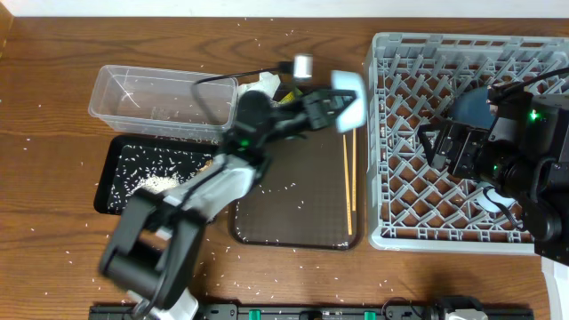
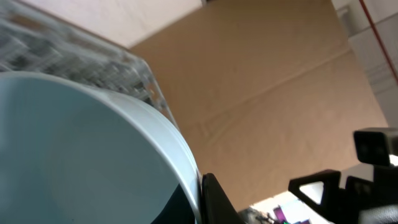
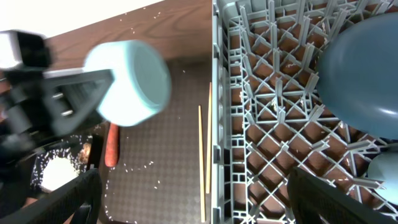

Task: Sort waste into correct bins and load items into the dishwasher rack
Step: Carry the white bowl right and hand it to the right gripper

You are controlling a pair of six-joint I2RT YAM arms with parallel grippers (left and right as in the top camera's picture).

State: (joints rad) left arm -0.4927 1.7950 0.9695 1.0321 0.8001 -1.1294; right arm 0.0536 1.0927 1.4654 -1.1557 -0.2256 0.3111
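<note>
From above, the left gripper is holding the small light-blue cup in the air, just beside the left wall of the grey rack and above the far end of the brown tray, where the chopsticks are lying. Its jaws are closing tight on the cup's wall. The right gripper is hovering over the rack near the dark-blue plate, jaws spread wide and holding nothing. In the left wrist view the cup is filling the lower left, with two dark fingers pressing at its rim and the rack blurring behind it. In the right wrist view the cup is lying tilted on its side in the left gripper, and that camera's own fingers are standing far apart over the tray and rack edge. The carrot is resting at the tray's edge. The cup is looking light, rigid and smooth-glazed, so probably slippery and chippable. A pinch across the rim wall seems the sound hold, and it is likely wanting a gentle setting-down between the pegs.
</note>
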